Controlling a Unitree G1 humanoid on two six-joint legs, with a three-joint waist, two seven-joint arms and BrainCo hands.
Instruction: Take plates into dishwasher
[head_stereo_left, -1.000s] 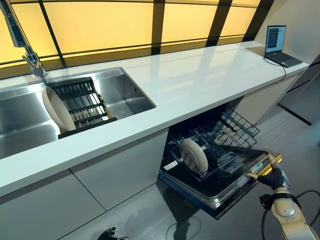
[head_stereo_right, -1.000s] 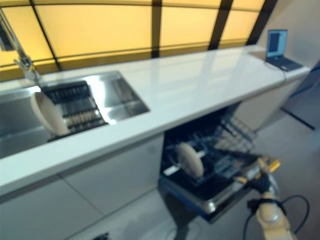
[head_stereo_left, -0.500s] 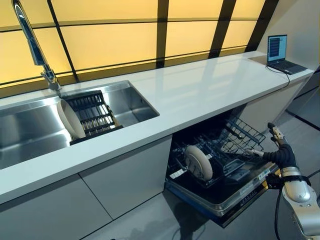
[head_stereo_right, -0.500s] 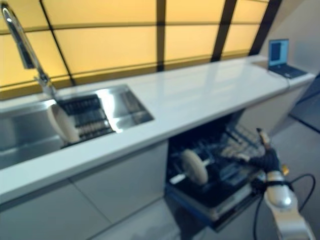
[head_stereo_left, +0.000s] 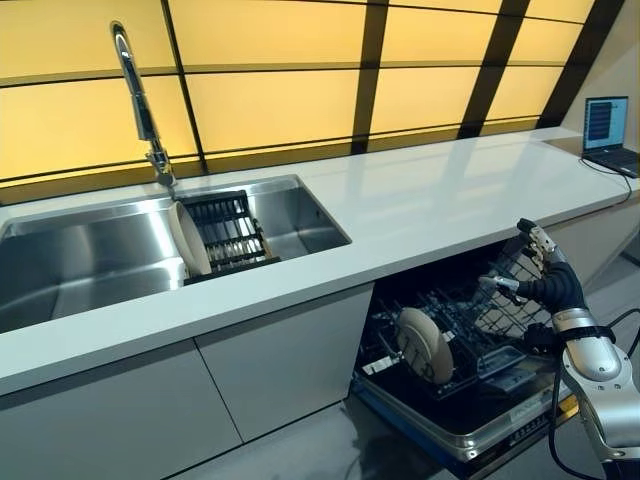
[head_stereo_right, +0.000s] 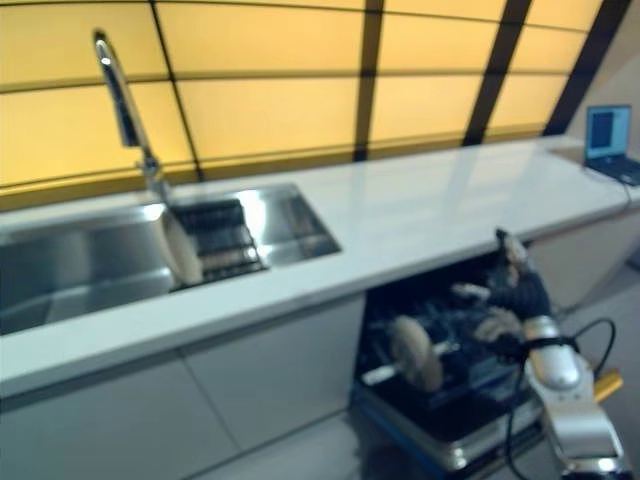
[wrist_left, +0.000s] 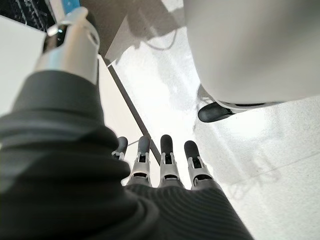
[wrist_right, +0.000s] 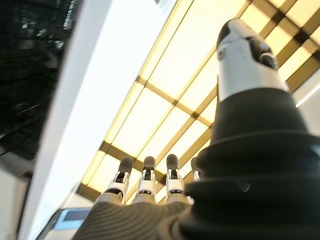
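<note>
So, what we've got right now:

Right robot hand: our right robot hand is up in the air in front of the open dishwasher, just under the tabletop edge. Fingers straight and relaxed, spread apart, nothing in them.

Left robot hand: our left robot hand only shows in its own wrist view, hanging down over the pale floor. Fingers straight, not holding anything.

Plate in the dishwasher: one cream plate stands on edge in the lower rack, which is pulled out over the dropped door. It's well apart from our right robot hand.

Plate in the sink: a second cream plate leans upright at the left end of the black drying rack sitting inside the steel sink.

Faucet: tall chrome faucet rises right behind that rack.

Laptop: open laptop at the far right end of the tabletop, screen lit.

Backdrop: yellow wall panels with dark dividers behind it all.
</note>
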